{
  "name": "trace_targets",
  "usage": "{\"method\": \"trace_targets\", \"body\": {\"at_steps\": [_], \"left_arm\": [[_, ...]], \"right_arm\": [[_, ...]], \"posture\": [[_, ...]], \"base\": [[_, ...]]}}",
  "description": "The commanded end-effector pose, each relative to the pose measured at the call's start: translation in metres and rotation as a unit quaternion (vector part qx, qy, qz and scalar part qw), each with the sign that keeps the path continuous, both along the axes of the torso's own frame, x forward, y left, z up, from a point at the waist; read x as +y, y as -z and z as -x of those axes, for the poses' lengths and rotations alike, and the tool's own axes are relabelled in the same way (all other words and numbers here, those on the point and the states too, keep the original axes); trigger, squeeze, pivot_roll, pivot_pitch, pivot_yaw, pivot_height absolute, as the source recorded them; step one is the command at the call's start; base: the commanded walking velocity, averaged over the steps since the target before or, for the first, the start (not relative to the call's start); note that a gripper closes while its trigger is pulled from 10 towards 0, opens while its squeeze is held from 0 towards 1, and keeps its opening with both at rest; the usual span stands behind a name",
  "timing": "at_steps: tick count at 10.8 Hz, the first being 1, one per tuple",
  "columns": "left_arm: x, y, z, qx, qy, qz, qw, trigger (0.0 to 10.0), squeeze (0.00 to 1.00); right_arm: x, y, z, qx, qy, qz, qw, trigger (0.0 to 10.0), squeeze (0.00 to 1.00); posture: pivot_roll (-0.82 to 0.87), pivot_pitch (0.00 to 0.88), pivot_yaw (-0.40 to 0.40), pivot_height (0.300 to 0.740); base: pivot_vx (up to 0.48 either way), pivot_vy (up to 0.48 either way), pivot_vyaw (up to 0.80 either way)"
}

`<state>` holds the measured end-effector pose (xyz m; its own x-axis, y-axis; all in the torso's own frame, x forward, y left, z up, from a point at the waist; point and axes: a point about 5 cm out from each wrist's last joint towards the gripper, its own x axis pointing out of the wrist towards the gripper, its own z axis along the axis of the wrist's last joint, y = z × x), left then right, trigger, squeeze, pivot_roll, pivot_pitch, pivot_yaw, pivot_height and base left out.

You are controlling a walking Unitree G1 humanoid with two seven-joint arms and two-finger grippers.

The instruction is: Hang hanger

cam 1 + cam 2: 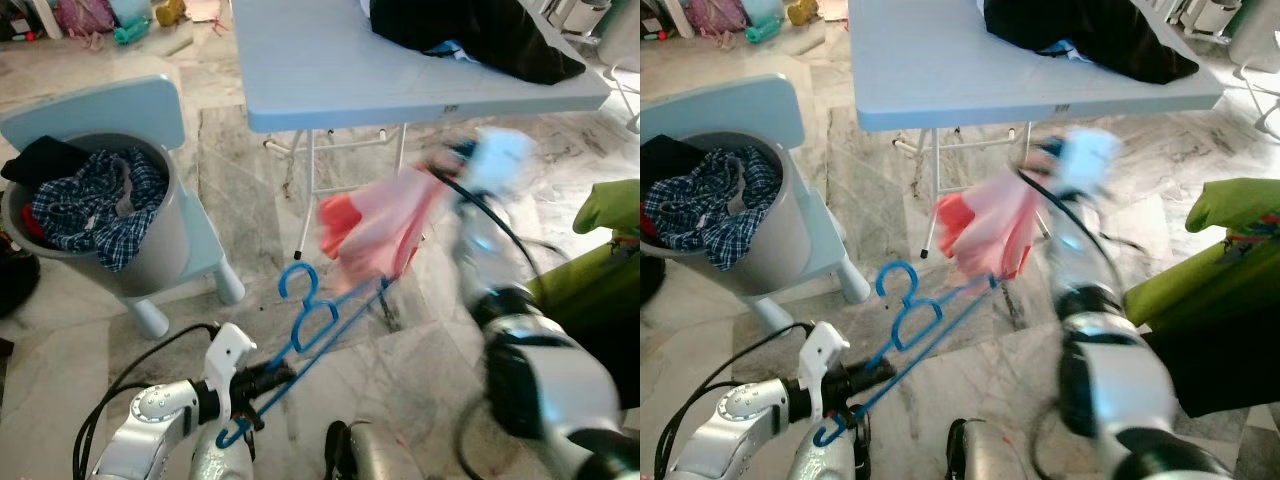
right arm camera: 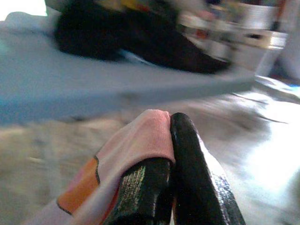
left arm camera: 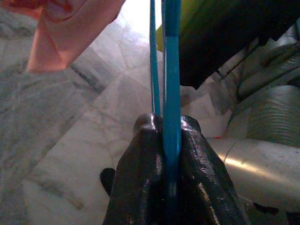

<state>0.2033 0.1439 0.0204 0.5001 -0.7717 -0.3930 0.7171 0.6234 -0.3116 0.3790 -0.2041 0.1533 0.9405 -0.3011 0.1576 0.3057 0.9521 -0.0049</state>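
My left tool [image 1: 262,385] is clamped on the lower end of the blue hanger [image 1: 310,320], which slants up over the marble floor [image 1: 240,180]; my right tool [image 2: 161,161] pinches a pink garment [image 1: 375,228] below the worktop [image 1: 330,70] edge; I judge I'm still dressing the hanger; next I need to work the cloth over its far arm, then find a rail.

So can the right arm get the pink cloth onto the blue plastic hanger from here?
Probably yes. The right end effector grips the pink cloth just past the far tip of the blue plastic hanger, which the left end effector clamps; nothing lies between them.
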Motion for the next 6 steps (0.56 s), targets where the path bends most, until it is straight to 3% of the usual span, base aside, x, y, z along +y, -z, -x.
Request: {"method": "trace_targets", "body": {"at_steps": [1,3,4,5,6], "left_arm": [[0.000,-0.001,0.004,-0.001,0.004,-0.002,1.000,10.0,0.00],[-0.002,-0.002,0.009,0.008,0.018,0.021,1.000,10.0,0.00],[-0.004,-0.003,0.012,0.019,0.027,0.037,0.999,10.0,0.00],[-0.005,-0.003,0.014,0.031,0.032,0.042,0.998,10.0,0.00],[-0.003,0.001,0.008,0.008,0.021,0.001,1.000,10.0,0.00]], "right_arm": [[-0.014,0.011,0.006,0.026,0.045,0.014,0.999,0.0,0.00],[-0.041,0.030,0.019,0.071,0.114,0.021,0.991,0.0,0.00],[-0.042,0.033,0.021,0.079,0.118,0.020,0.990,0.0,0.00],[-0.024,0.037,0.017,0.069,0.057,-0.027,0.996,0.0,0.00],[0.006,0.037,0.012,0.052,-0.029,-0.068,0.996,0.0,0.00]], "posture": [[0.05,0.139,-0.078,0.740],[0.06,0.142,-0.082,0.740],[0.06,0.143,-0.082,0.740],[0.06,0.142,-0.081,0.740],[0.06,0.142,-0.080,0.740]], "base": [[0.000,0.000,0.00],[0.000,0.000,0.00],[0.000,0.000,0.00],[0.000,0.000,0.00],[0.000,0.000,0.00]]}}
